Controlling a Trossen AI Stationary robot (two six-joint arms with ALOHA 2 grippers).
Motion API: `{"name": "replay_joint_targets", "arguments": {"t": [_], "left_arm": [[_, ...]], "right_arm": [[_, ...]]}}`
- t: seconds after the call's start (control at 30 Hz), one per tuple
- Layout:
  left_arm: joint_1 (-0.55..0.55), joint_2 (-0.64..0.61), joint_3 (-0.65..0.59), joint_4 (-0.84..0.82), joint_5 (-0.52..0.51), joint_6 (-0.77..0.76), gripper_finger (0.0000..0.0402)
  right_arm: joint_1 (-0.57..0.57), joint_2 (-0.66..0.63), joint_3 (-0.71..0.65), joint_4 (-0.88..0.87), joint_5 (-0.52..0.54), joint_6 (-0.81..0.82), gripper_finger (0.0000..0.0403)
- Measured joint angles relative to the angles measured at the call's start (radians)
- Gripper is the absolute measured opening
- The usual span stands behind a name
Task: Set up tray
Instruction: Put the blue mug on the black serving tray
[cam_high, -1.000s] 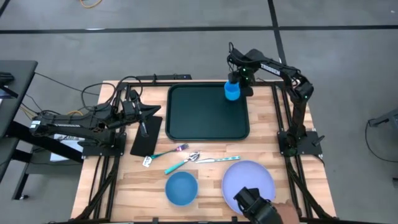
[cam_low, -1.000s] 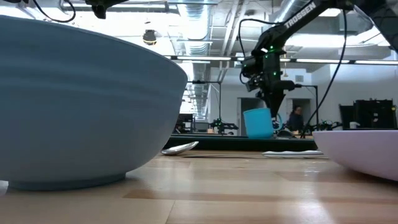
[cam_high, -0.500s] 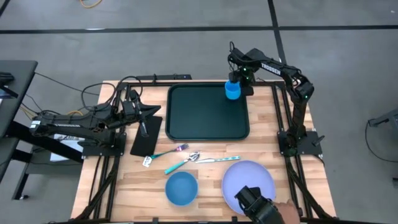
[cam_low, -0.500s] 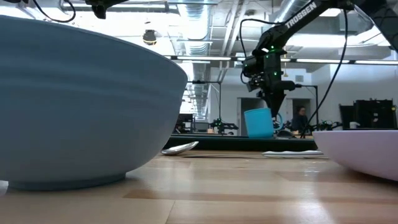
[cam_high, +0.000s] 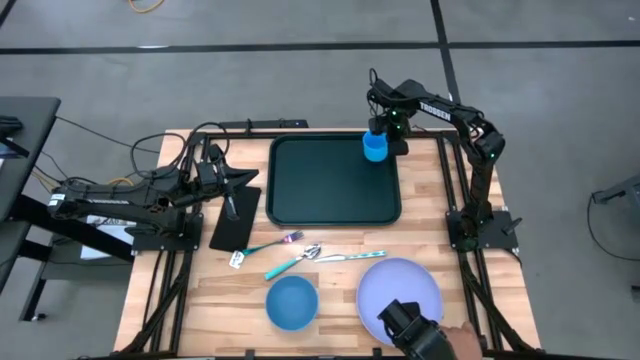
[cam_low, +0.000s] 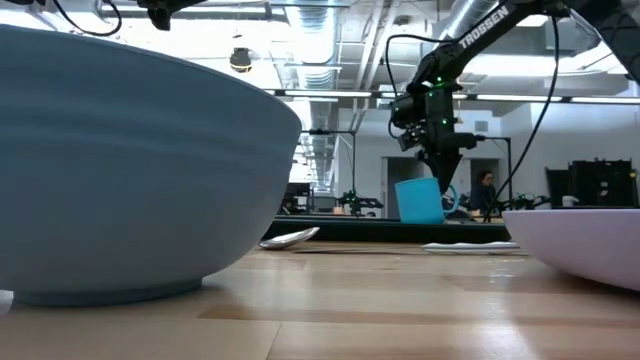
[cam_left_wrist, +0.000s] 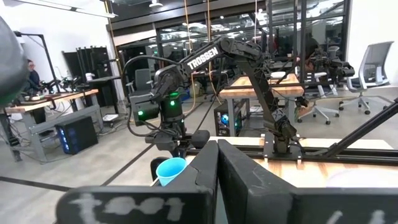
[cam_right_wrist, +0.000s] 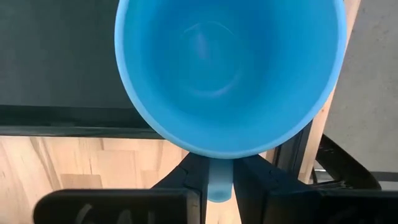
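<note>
on the wooden tabletop the largest thing is the dark green tray, lying toward the far side between the two arms, its floor bare but for what hangs over one corner. nearer the front stand a lavender plate at the right, where a person's dark-gloved hand rests at the near edge, and a blue bowl just left of it; between these and the tray lies a scatter of cutlery, and a flat black piece sits just left of the tray. the right hand is at the tray's far right corner, clamped on the handle of a small blue cup, the fingers pinched narrowly around that handle with the cup's open mouth facing up, as the right wrist view shows. over the last second the cup has drifted a little toward the far right rim of the tray and sunk slightly, and in the low view it now tilts a touch and hangs close to the tray; whether it touches the floor cannot be told. that suggests the cup is about to be set down as the first piece on the tray, with plate, bowl and cutlery still waiting. the left hand waits left of the tray over the black piece, fingers fully closed and holding nothing.
</note>
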Motion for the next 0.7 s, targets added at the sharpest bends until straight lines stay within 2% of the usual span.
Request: {"name": "replay_joint_targets", "arguments": {"t": [0.7], "left_arm": [[0.000,0.000,0.000,0.000,0.000,-0.001,0.0000]], "right_arm": [[0.000,0.000,0.000,0.023,0.000,0.010,0.0044]]}}
